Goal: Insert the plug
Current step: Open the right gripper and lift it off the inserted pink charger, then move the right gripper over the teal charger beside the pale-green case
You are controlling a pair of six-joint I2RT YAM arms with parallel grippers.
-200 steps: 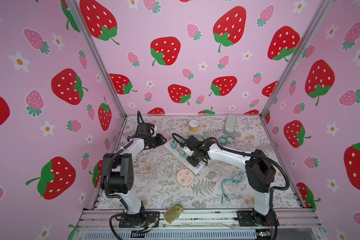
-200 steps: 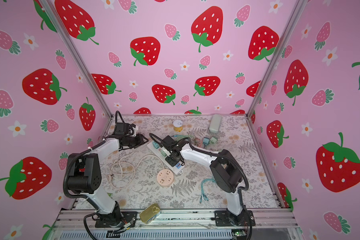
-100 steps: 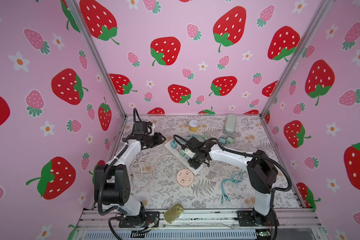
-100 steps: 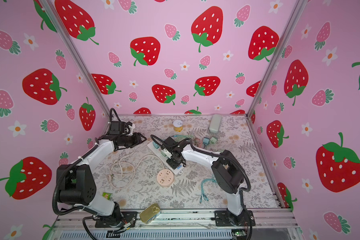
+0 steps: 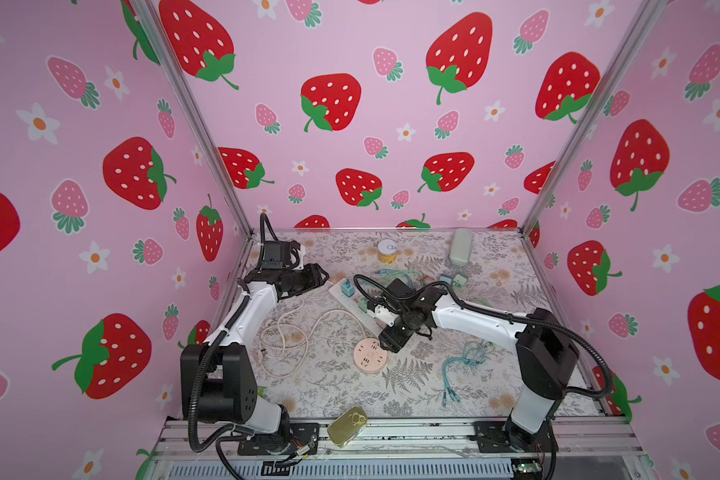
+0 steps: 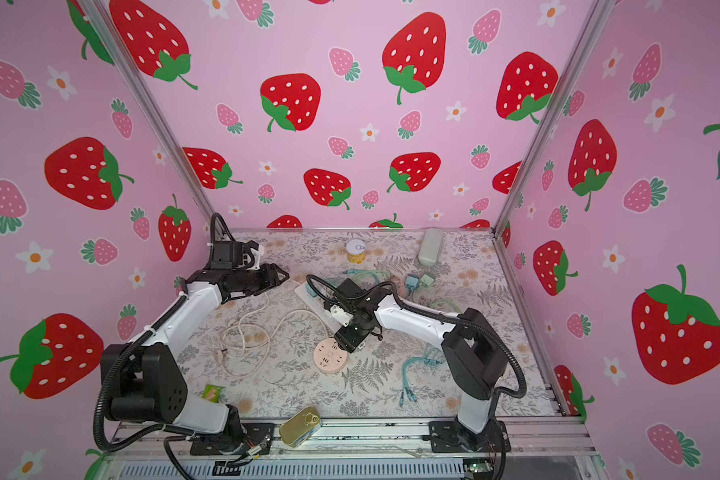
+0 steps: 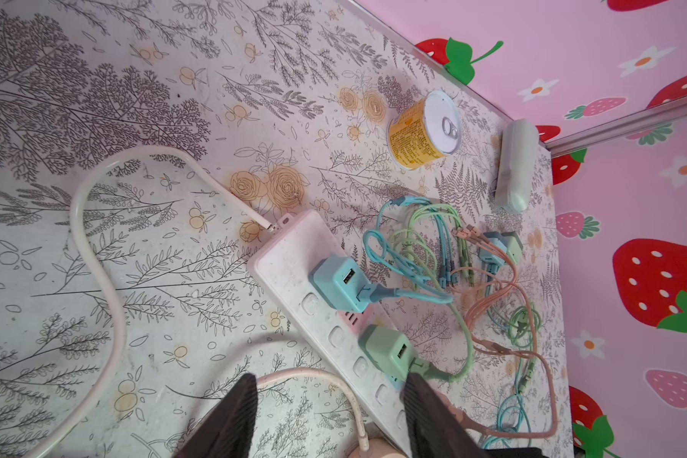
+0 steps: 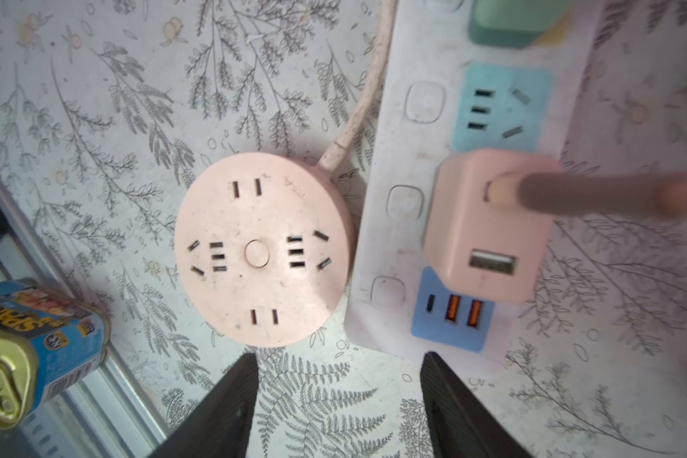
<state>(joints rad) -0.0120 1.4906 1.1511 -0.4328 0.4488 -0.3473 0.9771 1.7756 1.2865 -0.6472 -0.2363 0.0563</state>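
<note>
Jaws on the right arm [image 5: 470,318] stand well parted with nothing between them, hanging low over the desk [image 5: 433,399] at the near end of the power strip [image 8: 397,158]. The pink plug [image 8: 488,230] sits on that end of the strip, square to it and to all appearance pushed home, its blurred cable [image 8: 591,196] leading off to the right. In both top views the arm hides it. Empty, open jaws suit a plug that no longer needs holding, so I judge the insertion done or nearly so.

The left arm [image 5: 250,307] also has its jaws parted and empty, raised near the far left end of the strip and looking along it. That is a fair place from which to steady the strip, though they grip nothing. Whether one tip brushes the green plug's cable I cannot tell.

A blue plug [image 7: 340,283] and a green plug [image 7: 387,351] fill sockets farther along. One blue socket face between green and pink is free. A tangle of cables [image 7: 433,246] crowds the strip's right side. The round socket [image 8: 262,250] lies just beside the strip's near end, its cord [image 8: 357,115] running up the left edge, which leaves little room to come down there. A yellow can [image 7: 421,131] stands at the far side, and a meat tin [image 8: 36,345] lies at the near edge, both well apart.
</note>
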